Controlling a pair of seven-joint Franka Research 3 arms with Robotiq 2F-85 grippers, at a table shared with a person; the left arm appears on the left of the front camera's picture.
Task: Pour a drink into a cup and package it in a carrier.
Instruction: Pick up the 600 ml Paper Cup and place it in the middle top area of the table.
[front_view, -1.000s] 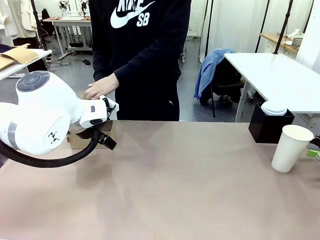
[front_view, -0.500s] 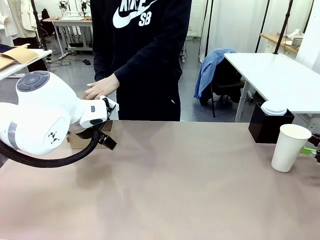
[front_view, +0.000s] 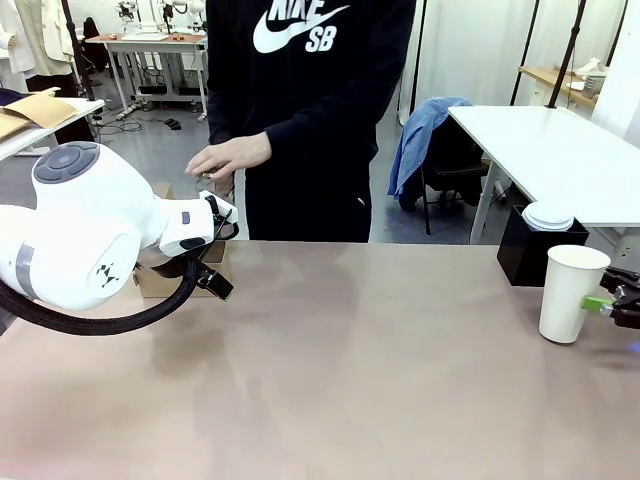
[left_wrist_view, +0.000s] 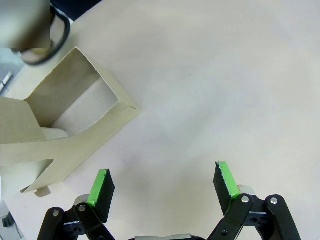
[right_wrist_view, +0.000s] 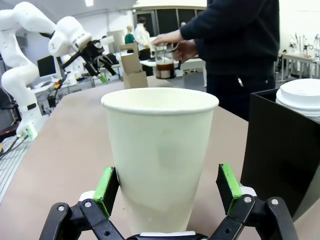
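Cup (right_wrist_view: 160, 150): stands open-topped on the table (front_view: 350, 380), just beside the black box (right_wrist_view: 270, 145).
Right gripper (right_wrist_view: 167, 182): fingers wide open, one on each side of the cup.
Left gripper (left_wrist_view: 162, 182): fingers wide open above the table, near the carrier (left_wrist_view: 75, 125).
Drink (right_wrist_view: 163, 71): in the jug (right_wrist_view: 163, 56) the person (right_wrist_view: 240, 30) holds.

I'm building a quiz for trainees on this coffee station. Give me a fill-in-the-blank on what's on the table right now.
The tall white paper cup stands between the open right pincer's green pads, with no ____ on it. The person's hand holds a clear glass jug of dark ____ liquid. The box holding white plastic lids is ____. The left pincer, beside the brown cardboard carrier, is ____.
Missing: lid; brown; black; open.
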